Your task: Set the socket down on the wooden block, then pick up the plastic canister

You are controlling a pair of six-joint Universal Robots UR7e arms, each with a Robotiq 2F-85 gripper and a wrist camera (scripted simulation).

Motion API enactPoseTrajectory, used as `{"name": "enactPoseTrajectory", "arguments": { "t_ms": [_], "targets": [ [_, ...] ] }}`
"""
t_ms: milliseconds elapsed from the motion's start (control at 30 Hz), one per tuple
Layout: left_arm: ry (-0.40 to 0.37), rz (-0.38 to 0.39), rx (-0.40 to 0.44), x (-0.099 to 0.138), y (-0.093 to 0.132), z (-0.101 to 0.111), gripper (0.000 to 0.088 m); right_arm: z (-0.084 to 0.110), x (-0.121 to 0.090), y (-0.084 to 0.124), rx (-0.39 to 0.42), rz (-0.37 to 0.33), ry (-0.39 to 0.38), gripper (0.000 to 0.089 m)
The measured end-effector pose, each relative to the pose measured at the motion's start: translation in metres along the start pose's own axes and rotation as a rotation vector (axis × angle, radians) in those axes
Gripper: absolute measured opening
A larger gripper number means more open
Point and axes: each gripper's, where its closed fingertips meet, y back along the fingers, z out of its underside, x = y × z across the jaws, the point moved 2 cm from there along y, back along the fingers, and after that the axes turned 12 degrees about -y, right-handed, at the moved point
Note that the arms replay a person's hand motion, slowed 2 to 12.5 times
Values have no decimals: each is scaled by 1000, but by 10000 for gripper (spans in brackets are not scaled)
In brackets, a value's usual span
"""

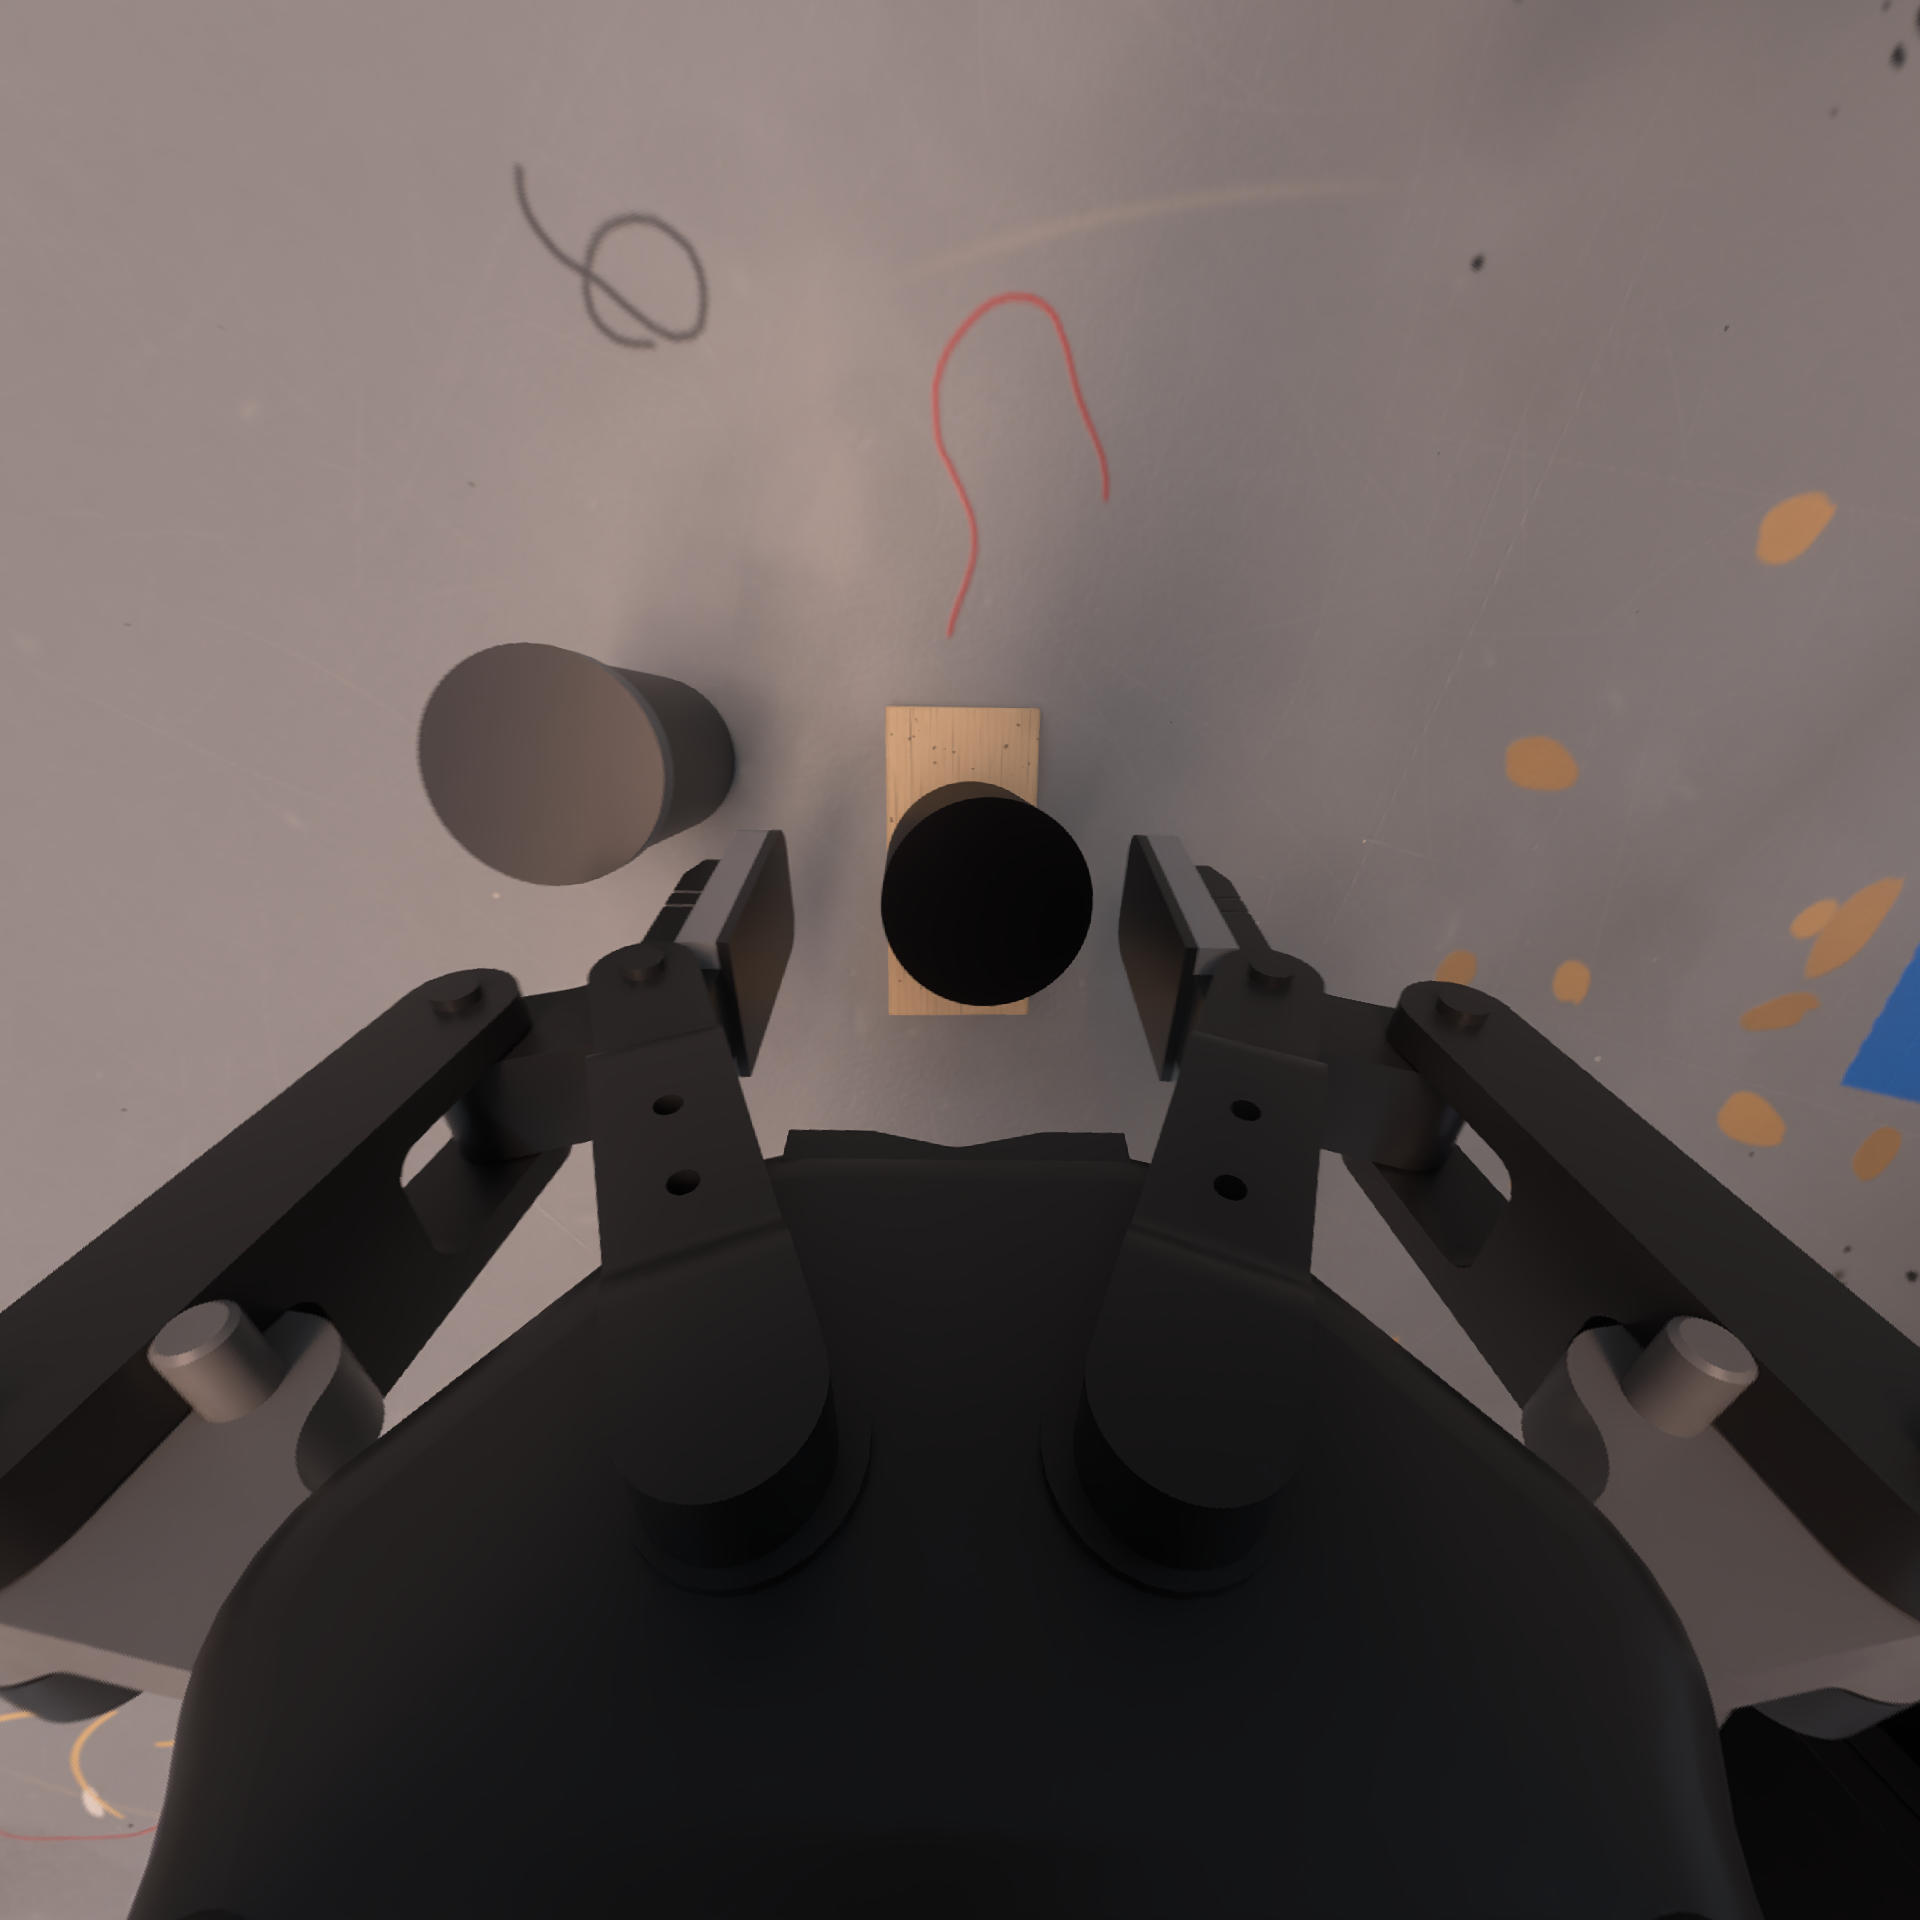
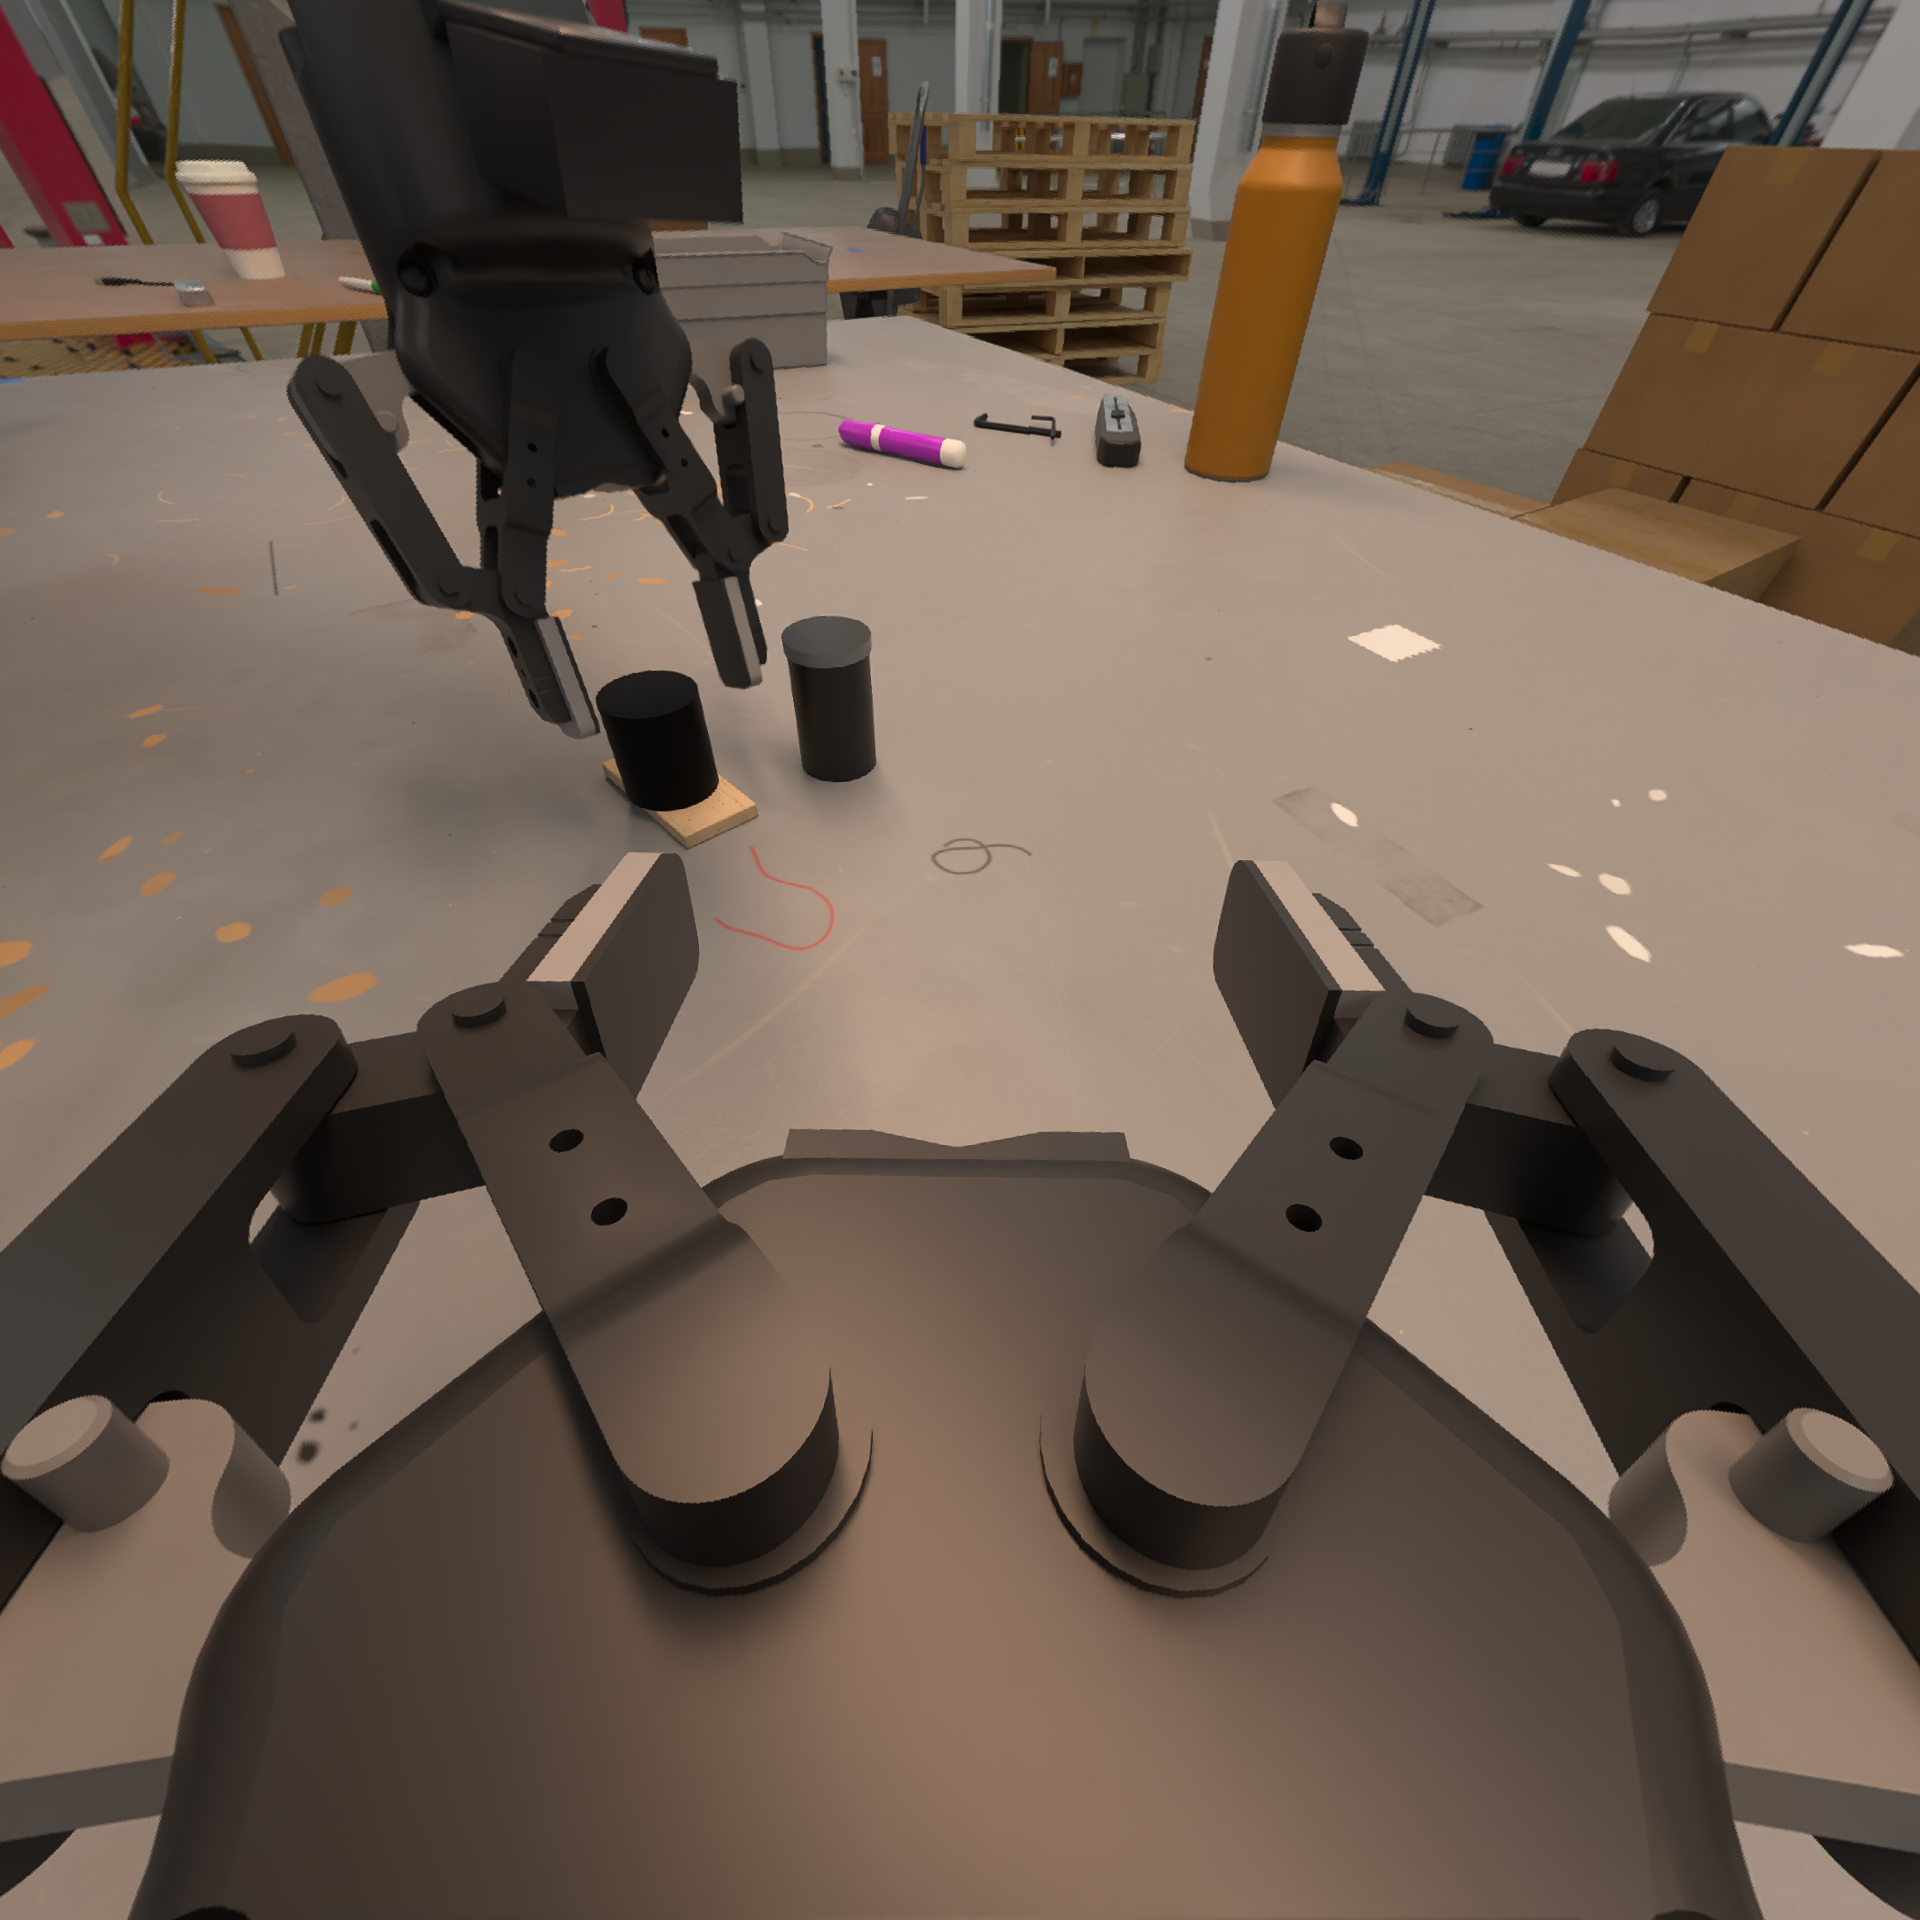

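Socket [image 1: 985, 906] upright on wooden block [image 1: 961, 743]; left gripper [image 1: 956, 935] spread around it, untouching; plastic canister [image 1: 561, 764] at nine o'clock; right gripper [image 2: 956, 966] wide, empty.

My grey desk [image 2: 1143, 665] is scuffed, dotted with orange paint flecks and scribbles. Beyond it I see a warehouse hall: stacked wooden pallets [image 2: 1049, 239], cardboard boxes [image 2: 1766, 343] at the right, a parked dark car [image 2: 1621, 156], blue steel columns, and a wooden side table [image 2: 135, 301] at the left.
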Motion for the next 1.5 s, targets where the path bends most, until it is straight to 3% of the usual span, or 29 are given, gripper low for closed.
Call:
{"name": "enactPoseTrajectory", "arguments": {
  "t_ms": [267, 533, 767, 1133, 1500],
  "targets": [
    [26, -27, 176, -8, 23, -9, 710, 1, 0, 0, -3, 2, 2, 854],
    [64, -87, 428, -25, 46, -21, 702, 2, 1, -1, -8, 7, 2, 854],
    [77, -150, 614, -44, 50, -22, 659, 2, 1, -1, -9, 10, 2, 854],
    [54, -191, 773, -57, 42, -9, 600, 3, 2, -1, -15, 14, 2, 854],
    [16, -231, 859, -57, 47, -1, 536, 6, -2, -6, -37, 5, 18, 854]
  ]
}}
